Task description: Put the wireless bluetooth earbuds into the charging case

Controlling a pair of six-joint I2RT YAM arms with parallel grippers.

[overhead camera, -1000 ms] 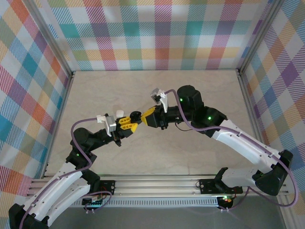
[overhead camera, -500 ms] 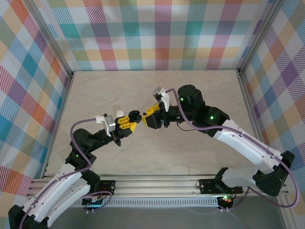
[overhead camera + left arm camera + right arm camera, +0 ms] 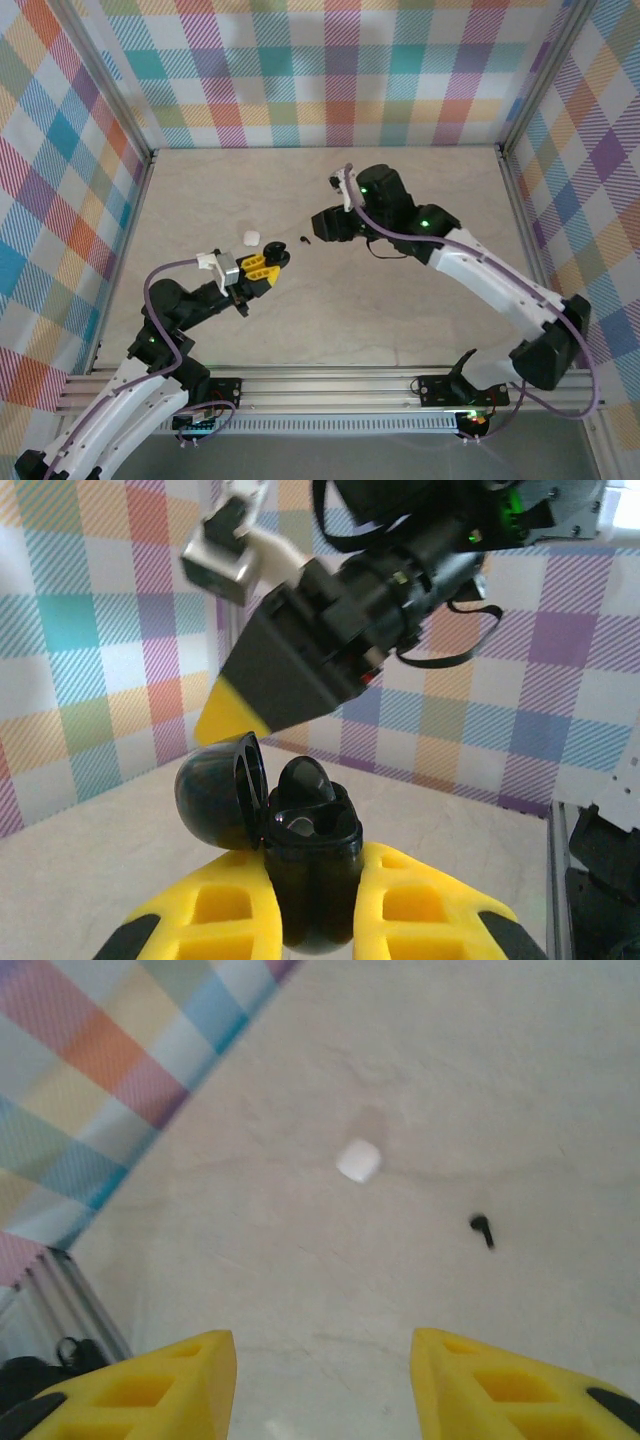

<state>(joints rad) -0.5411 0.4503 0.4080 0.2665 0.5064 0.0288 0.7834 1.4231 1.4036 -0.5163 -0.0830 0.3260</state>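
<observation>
Beige surface lying inside plaid walls. Left hand pinching black case, lid hanging open; one dark bud seemingly sitting inside already. Right hand spreading wide, carrying nothing, now withdrawn from case it was crowding a second ago. Black earbud lying ahead of right hand, white case further ahead. Remaining: picking up that earbud, seating it; white case contents unclear.
</observation>
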